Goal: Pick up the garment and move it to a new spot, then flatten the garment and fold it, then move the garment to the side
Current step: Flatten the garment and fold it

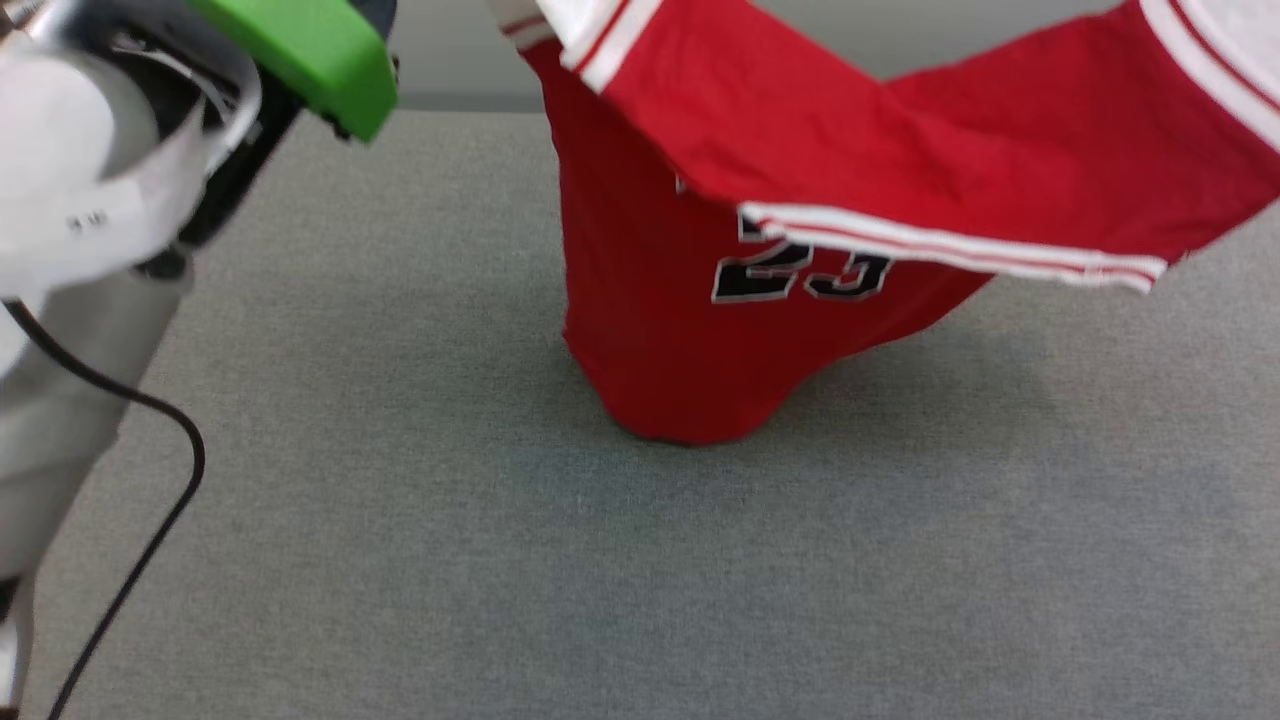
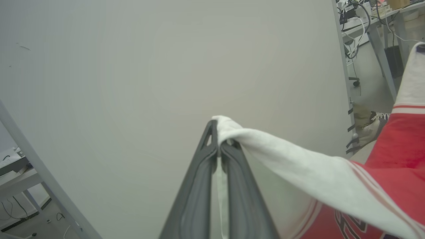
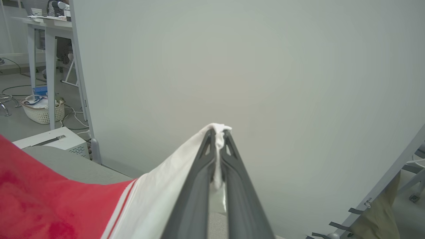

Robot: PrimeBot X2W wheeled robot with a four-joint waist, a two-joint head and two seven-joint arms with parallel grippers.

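Probably the carrying step is in hand: the left gripper (image 2: 219, 132) and the right gripper (image 3: 217, 133) are each closed tight on a white sleeve of the garment (image 1: 660, 350), which hangs between and below them over the grey table (image 1: 480, 560), so next it should be lowered and spread flat.

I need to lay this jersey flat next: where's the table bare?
Bare: the wide grey table strip nearer than the garment hem, and the patch between it and the left forearm. Crowded: far left, forearm and black cable.
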